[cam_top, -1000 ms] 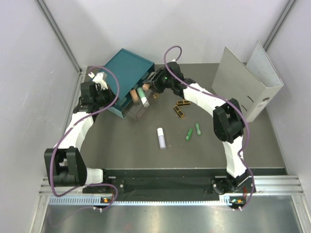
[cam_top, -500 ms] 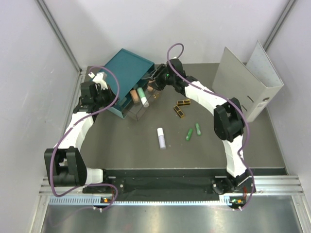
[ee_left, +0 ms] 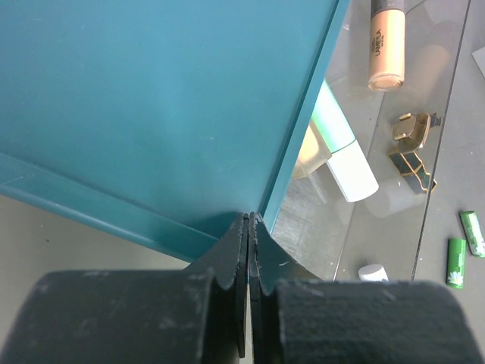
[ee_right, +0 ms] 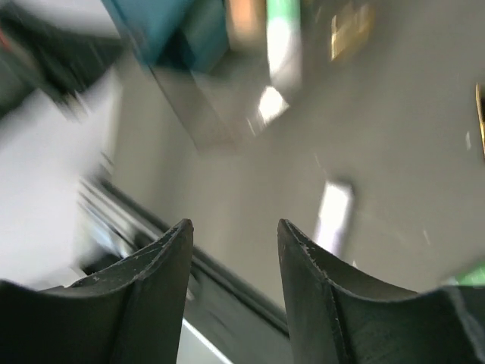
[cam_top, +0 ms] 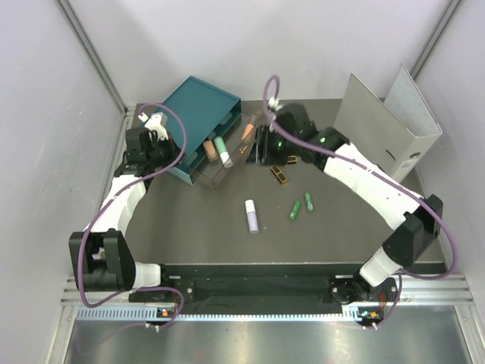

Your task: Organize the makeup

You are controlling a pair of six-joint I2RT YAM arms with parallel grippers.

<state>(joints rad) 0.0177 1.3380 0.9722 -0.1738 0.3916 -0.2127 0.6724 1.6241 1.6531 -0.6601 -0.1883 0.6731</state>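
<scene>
The white tube (cam_top: 251,215) lies on the table (cam_top: 189,227), well in front of the teal box (cam_top: 198,114) and off to its right. A green tube (cam_top: 295,210) and a second green tube (cam_top: 309,202) lie side by side, further right of the box than the white one.

1 black-and-gold case (cam_top: 280,174) lies closer to the box, on its right. A second case (cam_top: 288,160) sits just behind it, partly hidden by the right arm.

The box's clear drawer (cam_top: 216,173) is pulled out. In it, a green-and-white tube (cam_top: 222,150) and a peach thing (cam_top: 209,150) lie side by side.

A long peach tube (cam_top: 247,135) lies just right of the box. I cannot tell if it is in a drawer or on the table.

The right gripper (cam_top: 263,145) hangs just right of that tube. Its 2 fingers are apart with nothing between them, and its own camera view is blurry.

The left gripper (ee_left: 248,227) is at a corner of the box, on its left side. Its 2 fingers are pressed together and hold nothing.

A grey binder (cam_top: 386,129) stands far to the right of the box.
</scene>
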